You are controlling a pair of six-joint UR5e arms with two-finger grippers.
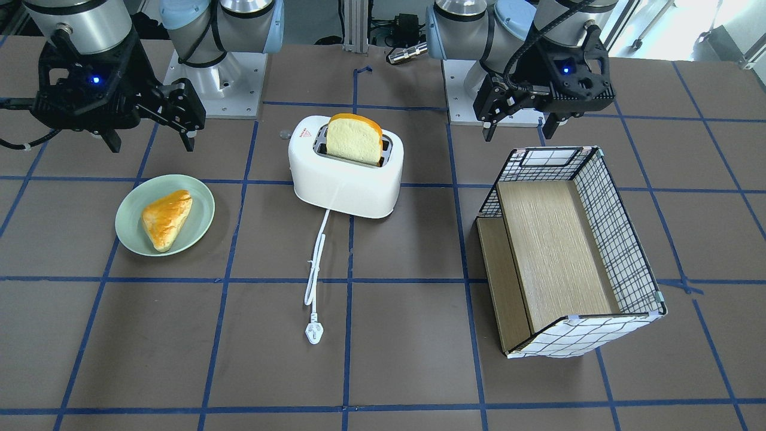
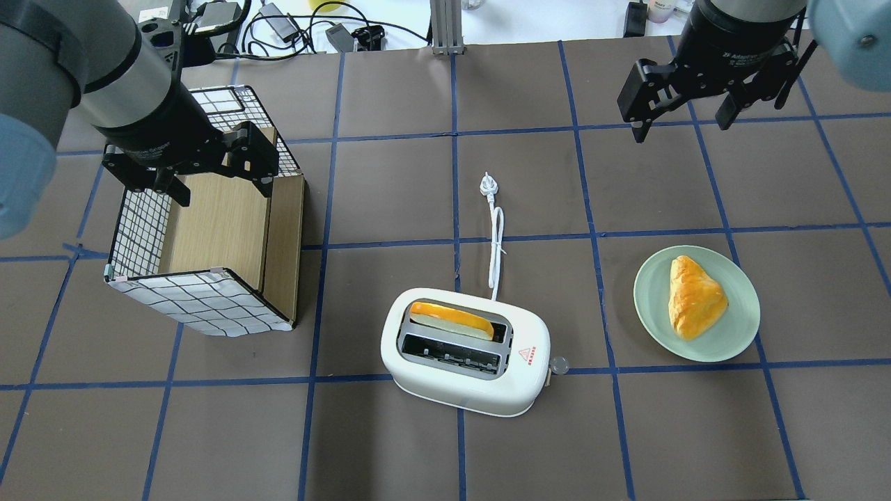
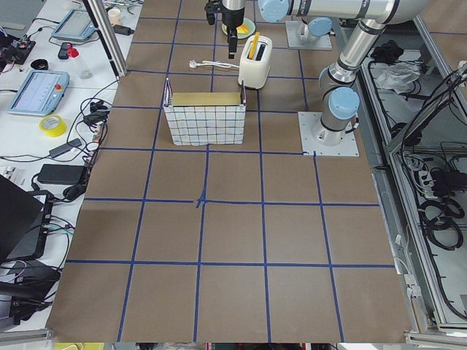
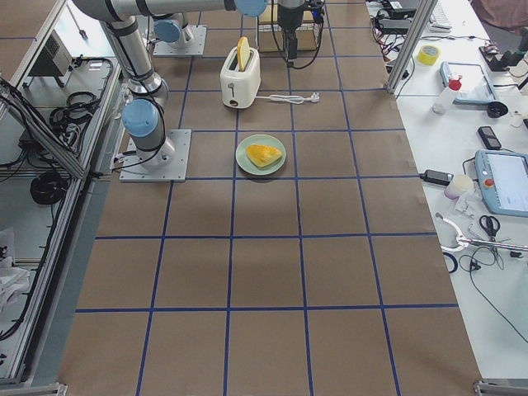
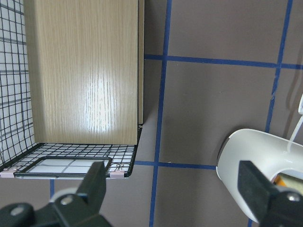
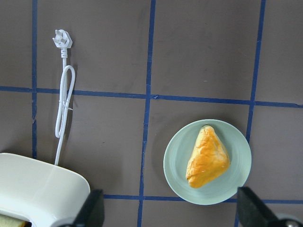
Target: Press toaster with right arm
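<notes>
Overhead exterior, whole toaster (image 2: 456,391) and knob (image 2: 559,363), right wrist-mounted, one corner

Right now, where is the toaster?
In the overhead view the toaster stands mid-table, between the checked basket on its left and the green plate on its right.

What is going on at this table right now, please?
The robot is meant to press the toaster, which stands mid-table with a bread slice upright in one slot. Nothing is touched yet: the right gripper hangs open and empty near the plate holding a pastry, clear of the toaster, and the left gripper hangs open by one end of the checked box.
</notes>
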